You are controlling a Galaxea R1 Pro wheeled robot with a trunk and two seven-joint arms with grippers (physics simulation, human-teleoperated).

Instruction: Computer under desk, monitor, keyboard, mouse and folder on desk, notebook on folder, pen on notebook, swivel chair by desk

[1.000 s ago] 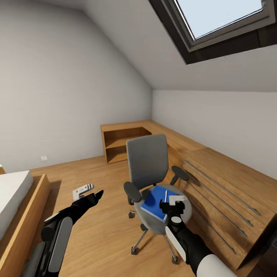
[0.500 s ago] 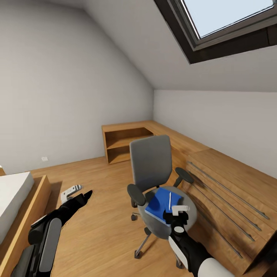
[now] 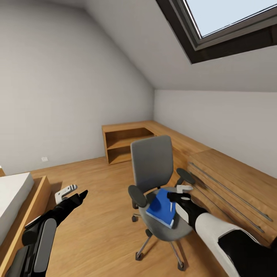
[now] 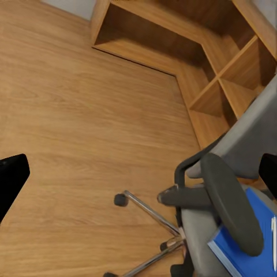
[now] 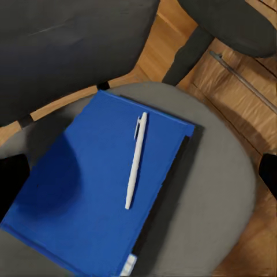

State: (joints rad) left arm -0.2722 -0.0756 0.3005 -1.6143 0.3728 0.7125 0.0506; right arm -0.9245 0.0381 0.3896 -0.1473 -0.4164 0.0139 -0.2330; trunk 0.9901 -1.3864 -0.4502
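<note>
White pen [image 5: 135, 160] lies on blue folder [image 5: 92, 184] on swivel chair [image 3: 153, 161] seat. Right gripper [image 3: 180, 192] hovers just above folder, spread open, empty. Left gripper [image 3: 69, 192] open over floor.

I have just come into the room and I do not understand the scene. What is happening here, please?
A two-armed robot is working at a grey swivel chair in an attic bedroom. Its right gripper hangs open above the seat, where a blue folder lies with a white pen on top and something dark beneath its edge. Nothing is held. The left gripper hangs open over the wood floor, beside the chair.
</note>
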